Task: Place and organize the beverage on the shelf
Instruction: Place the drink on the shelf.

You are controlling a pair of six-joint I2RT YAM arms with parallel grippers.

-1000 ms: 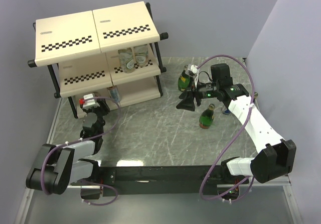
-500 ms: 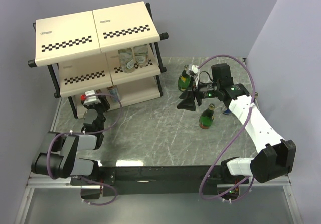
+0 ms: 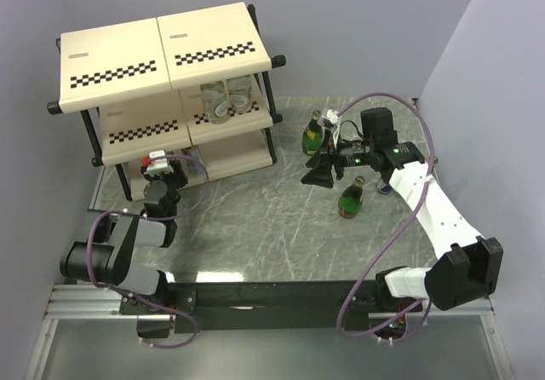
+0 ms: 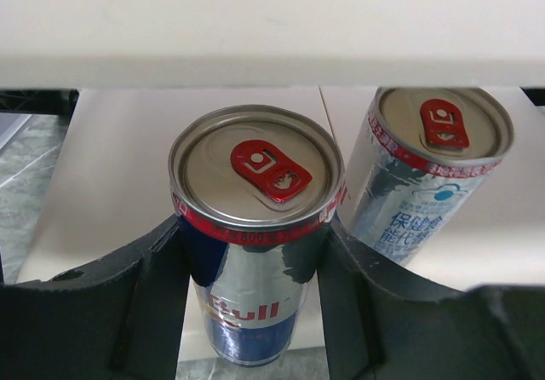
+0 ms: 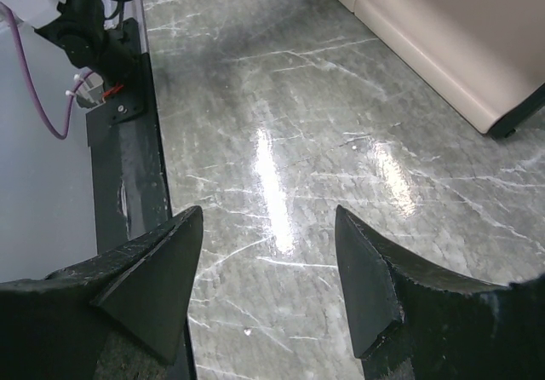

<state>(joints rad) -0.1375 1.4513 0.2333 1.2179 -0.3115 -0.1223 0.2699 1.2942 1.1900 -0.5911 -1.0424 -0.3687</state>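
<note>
The can [image 4: 255, 252] is blue-silver, its tab [image 4: 271, 169] red.

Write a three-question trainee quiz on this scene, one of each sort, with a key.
1. True or false: the right gripper is open and holds nothing.
2. The left gripper holds a blue-silver can at which tier of the shelf? A top; B middle; C bottom.
3. Fill in: the two short clear bottles stand on the ____ tier.
Key: 1 true; 2 C; 3 middle.
</note>
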